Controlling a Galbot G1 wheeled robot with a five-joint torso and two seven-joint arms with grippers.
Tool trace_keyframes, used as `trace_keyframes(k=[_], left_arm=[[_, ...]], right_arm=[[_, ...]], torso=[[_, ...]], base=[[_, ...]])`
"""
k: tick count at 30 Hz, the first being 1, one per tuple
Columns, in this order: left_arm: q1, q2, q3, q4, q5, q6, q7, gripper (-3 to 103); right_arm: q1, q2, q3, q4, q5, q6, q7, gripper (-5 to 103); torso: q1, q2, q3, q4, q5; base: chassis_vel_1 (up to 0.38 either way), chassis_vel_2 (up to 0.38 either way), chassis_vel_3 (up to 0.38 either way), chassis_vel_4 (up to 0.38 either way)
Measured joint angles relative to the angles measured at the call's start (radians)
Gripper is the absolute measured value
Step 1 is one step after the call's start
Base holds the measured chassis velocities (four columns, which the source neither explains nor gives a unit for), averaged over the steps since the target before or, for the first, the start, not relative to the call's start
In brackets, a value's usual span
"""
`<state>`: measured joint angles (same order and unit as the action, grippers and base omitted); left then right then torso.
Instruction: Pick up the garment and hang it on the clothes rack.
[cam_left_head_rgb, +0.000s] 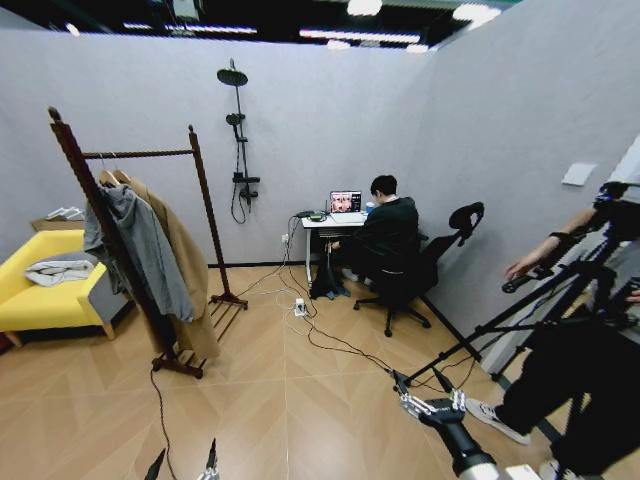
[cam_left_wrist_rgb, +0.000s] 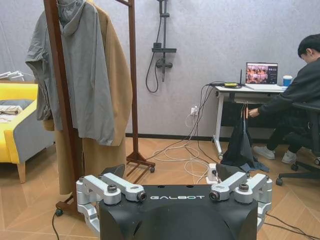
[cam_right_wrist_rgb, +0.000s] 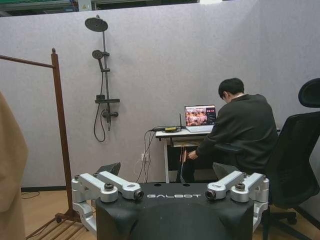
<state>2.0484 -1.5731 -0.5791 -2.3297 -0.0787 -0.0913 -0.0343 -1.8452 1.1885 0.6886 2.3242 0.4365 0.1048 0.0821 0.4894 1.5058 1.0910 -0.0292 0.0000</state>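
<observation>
Spread wide and holding nothing: left gripper (cam_left_wrist_rgb: 170, 175), low at the robot's left, over bare floor. Same on the other side: right gripper (cam_right_wrist_rgb: 166, 172) fully parted, empty, held low at the robot's right and facing the far wall.

Farther out, across the room, what looks to be the garment (cam_left_wrist_rgb: 241, 147): a dark cloth hanging limp from the seated man's hand in front of the desk (cam_left_wrist_rgb: 250, 88) and trailing down to the floor beside a tangle of cables. Black, loosely folded on itself, with a hint of pale wood at the top, likely the hanger; chest print not to be made out from here, so named with some caution.

To the left, the rack (cam_left_head_rgb: 140, 154), upright on its slatted base, well apart from the desk. Already on its bar, bunched at the near end: a grey jacket (cam_left_head_rgb: 145, 250) over a tan coat (cam_left_head_rgb: 190, 270). Far end of the bar bare.

Judged as the opening step: approach, nothing yet picked up. Called for next: closing in on the desk, then a grip at or just under the hanger rather than on the slack cloth, likely to slip and drag. After that, a carry to the bar's free end.
</observation>
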Motion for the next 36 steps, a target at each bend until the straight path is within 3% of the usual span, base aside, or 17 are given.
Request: trace_keyframes(k=[30, 36], left_arm=[[0.000, 0.000, 0.000, 0.000, 0.000, 0.000, 0.000, 100], [0.000, 0.000, 0.000, 0.000, 0.000, 0.000, 0.000, 100]], right_arm=[[0.000, 0.000, 0.000, 0.000, 0.000, 0.000, 0.000, 100], [0.111, 0.008, 0.002, -0.081, -0.025, -0.034, 0.012, 100]], torso=[[0.000, 0.000, 0.000, 0.0000, 0.0000], [0.000, 0.000, 0.000, 0.0000, 0.0001]], base=[[0.000, 0.000, 0.000, 0.000], [0.000, 0.000, 0.000, 0.000]])
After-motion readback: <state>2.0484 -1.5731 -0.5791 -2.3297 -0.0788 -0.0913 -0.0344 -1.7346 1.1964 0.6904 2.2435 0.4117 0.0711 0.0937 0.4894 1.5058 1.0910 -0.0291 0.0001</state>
